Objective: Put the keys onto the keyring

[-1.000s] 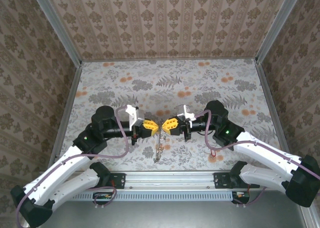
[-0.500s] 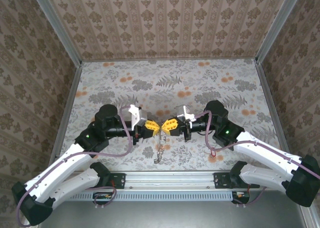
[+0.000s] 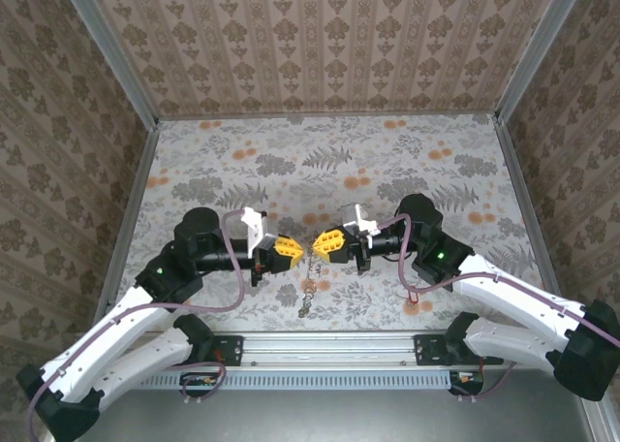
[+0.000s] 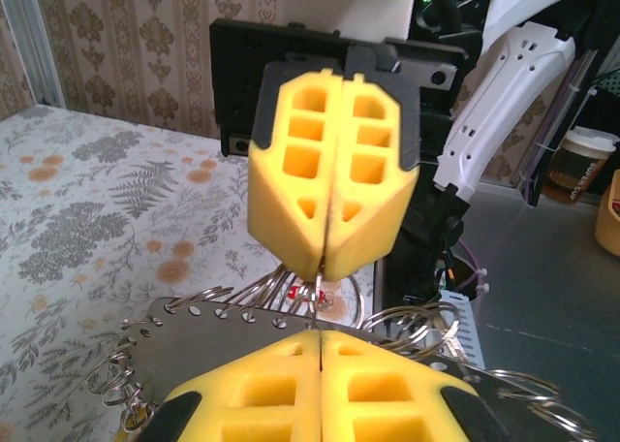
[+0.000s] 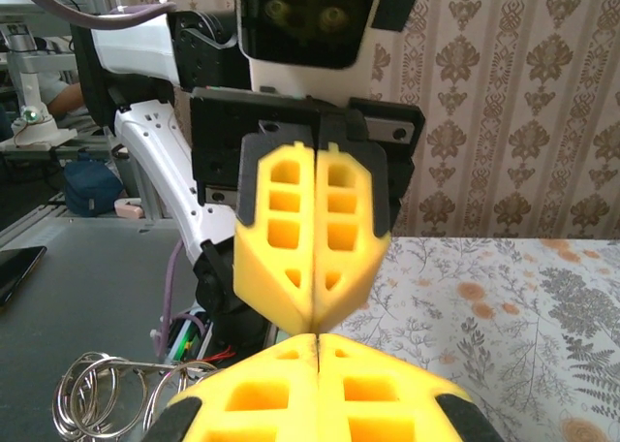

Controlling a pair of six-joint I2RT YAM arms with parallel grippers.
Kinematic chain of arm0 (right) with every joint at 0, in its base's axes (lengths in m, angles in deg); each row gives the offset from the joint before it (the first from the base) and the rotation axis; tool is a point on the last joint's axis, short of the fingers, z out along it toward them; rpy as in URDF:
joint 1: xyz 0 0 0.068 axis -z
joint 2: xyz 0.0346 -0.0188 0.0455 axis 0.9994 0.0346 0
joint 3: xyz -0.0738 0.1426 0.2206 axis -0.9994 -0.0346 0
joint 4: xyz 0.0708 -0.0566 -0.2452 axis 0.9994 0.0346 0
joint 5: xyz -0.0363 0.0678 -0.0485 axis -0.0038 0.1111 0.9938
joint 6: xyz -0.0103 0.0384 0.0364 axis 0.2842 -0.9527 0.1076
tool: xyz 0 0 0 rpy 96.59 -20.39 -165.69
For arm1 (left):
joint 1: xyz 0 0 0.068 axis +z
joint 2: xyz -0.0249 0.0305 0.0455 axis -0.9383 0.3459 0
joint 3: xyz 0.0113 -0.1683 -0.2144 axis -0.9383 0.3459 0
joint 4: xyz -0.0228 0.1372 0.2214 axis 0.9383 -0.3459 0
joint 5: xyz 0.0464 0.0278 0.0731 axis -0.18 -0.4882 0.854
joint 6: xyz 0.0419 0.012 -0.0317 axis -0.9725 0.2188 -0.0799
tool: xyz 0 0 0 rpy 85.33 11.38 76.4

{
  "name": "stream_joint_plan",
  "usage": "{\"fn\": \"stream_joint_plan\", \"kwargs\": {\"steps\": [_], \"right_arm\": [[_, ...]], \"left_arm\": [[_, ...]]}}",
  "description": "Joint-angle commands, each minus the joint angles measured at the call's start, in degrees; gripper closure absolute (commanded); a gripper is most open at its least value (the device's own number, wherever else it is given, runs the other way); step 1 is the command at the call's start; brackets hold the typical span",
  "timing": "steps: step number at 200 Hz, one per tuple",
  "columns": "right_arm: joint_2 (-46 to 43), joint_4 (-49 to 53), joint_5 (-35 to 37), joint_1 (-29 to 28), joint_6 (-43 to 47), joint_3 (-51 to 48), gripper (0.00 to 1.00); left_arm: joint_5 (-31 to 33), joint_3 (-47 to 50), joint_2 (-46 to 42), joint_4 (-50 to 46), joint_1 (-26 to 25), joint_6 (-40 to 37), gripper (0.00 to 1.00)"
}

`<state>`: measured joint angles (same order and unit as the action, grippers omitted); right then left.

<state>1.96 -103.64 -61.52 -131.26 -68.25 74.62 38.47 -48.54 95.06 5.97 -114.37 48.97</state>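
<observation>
A paper coffee cup (image 4: 570, 166) stood behind the arms, its print too blurred to read and its inside hidden. Since a second earlier the left claw (image 3: 294, 253) had drawn slightly back, widening the gap to the right claw (image 3: 318, 242) — both kept their yellow foam pads pressed together. Between the tips hung the keyring of linked silvery wire rings (image 3: 308, 285), trailing toward the floral-patterned counter (image 3: 387, 171). A tiny red thing lay on the counter beneath the right arm — neither claw held it.

Pincer pads (image 3: 286, 245) yellow; table (image 3: 387, 161) grey ferns, orange blossoms; walls (image 3: 320, 45) beige damask; keyring (image 5: 92, 398) silver
</observation>
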Motion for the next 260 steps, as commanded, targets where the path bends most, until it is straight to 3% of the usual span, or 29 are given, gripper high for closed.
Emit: {"fn": "stream_joint_plan", "kwargs": {"steps": [1,117,260], "right_arm": [[-0.15,-1.60,-1.18,-0.61,0.56,2.26,1.00],[-0.69,-0.34,-0.06,-0.86,1.28,2.18,1.00],[-0.62,-0.52,0.00,-1.16,1.28,1.94,1.00]], "left_arm": [[-1.88,-2.29,1.00,1.80,-0.47,-0.64,0.92],[-4.37,-1.67,-0.17,2.82,-1.12,0.69,0.91],[-2.70,-2.80,2.75,2.49,-1.79,-1.74,0.91]]}}
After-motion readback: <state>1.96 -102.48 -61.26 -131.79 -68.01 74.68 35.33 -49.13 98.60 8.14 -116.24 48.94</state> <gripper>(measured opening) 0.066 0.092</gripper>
